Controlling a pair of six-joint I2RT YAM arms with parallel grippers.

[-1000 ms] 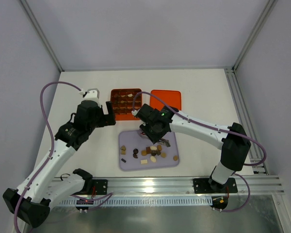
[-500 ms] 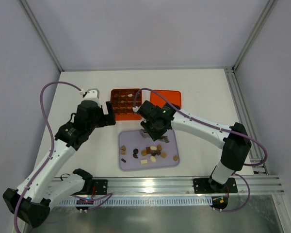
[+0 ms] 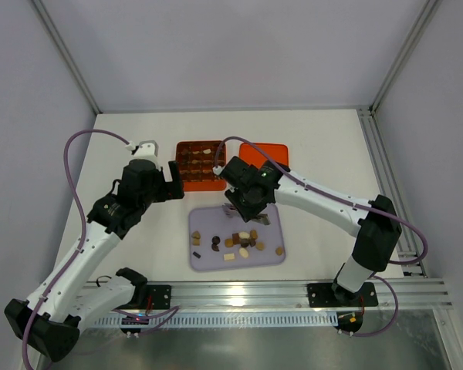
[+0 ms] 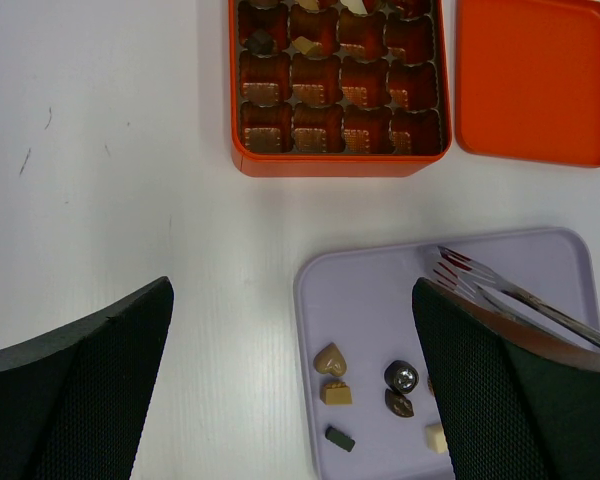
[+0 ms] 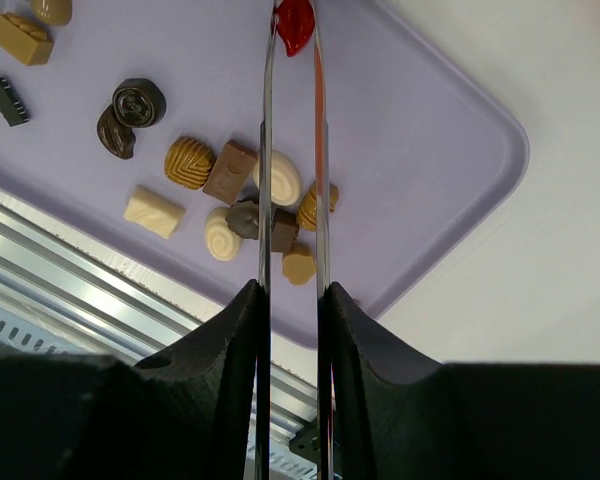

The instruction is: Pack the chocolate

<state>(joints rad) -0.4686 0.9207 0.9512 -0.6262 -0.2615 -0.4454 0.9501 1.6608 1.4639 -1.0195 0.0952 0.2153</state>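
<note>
We are looking at the right arm's fingers [image 5: 230,360] clamping on a pair of slim metal tweezers [image 5: 265,200]. The blades are running nearly parallel, pinching one red chocolate [image 5: 294,25] at their tips. That piece is sitting over the lavender tray [image 4: 360,300], near its rim; whether it is touching the tray floor, we cannot tell.

The left arm's fingers [image 4: 80,370] are standing wide apart, gripping nothing, and hanging above the white desk [image 4: 100,150] to the left of the box.

The rest of the chocolate [image 5: 190,160] is lying loose on the tray: dark, tan and cream pieces, most of them bunching near the middle, with a few apart to one side.

The orange gridded box [image 4: 335,165] is resting on the desk just beyond the tray. A few pieces [image 4: 305,45] are showing in its far cells, while the near cells are showing only foil liners. The flat orange lid [image 4: 535,80] is lying just beside the box, on its right.
</note>
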